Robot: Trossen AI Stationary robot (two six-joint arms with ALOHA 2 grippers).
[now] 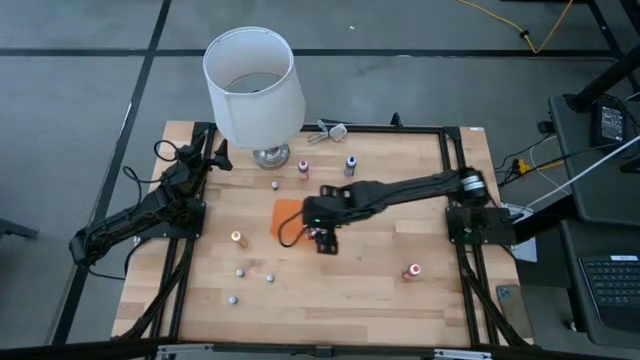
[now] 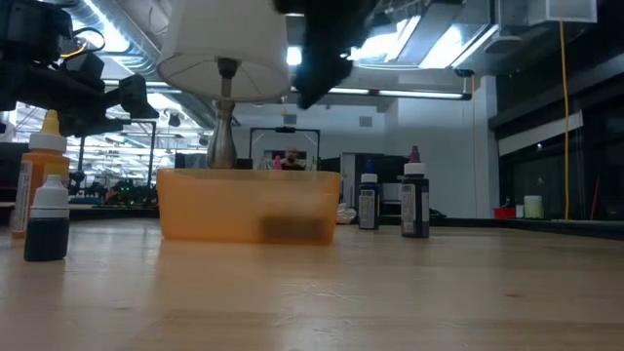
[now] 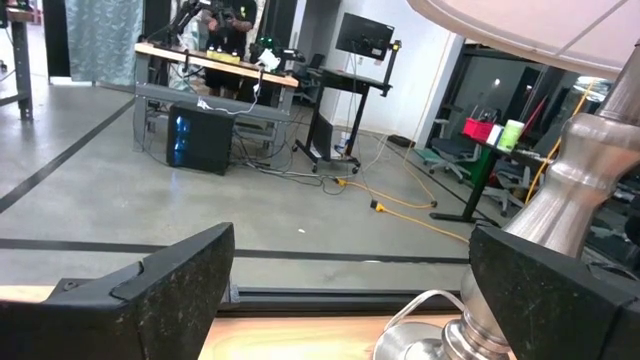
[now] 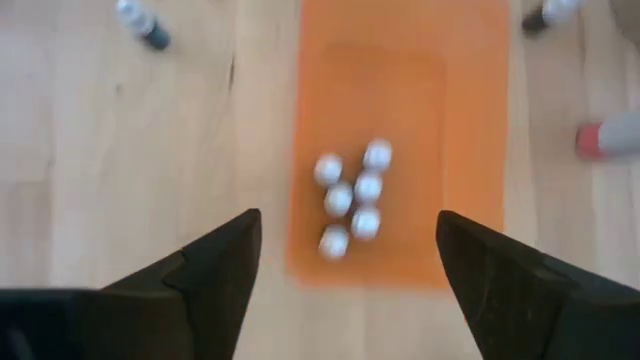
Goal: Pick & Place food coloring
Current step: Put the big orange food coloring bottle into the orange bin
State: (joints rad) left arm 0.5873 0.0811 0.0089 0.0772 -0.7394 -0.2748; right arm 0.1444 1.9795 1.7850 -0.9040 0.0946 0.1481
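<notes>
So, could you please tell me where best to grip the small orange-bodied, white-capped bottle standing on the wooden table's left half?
The orange-bodied bottle stands upright and apart from its neighbours, so probably come straight down from above and close on its body just under the cap. The open right gripper is nearest.

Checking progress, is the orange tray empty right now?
No, the right wrist view shows six white-capped bottles clustered inside the orange tray.

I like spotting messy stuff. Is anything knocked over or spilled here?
Nothing looks spilled. One red bottle stands upright near the table's right front, and the others look upright too. Six bottles stand huddled in the orange tray, under the open right gripper.
</notes>
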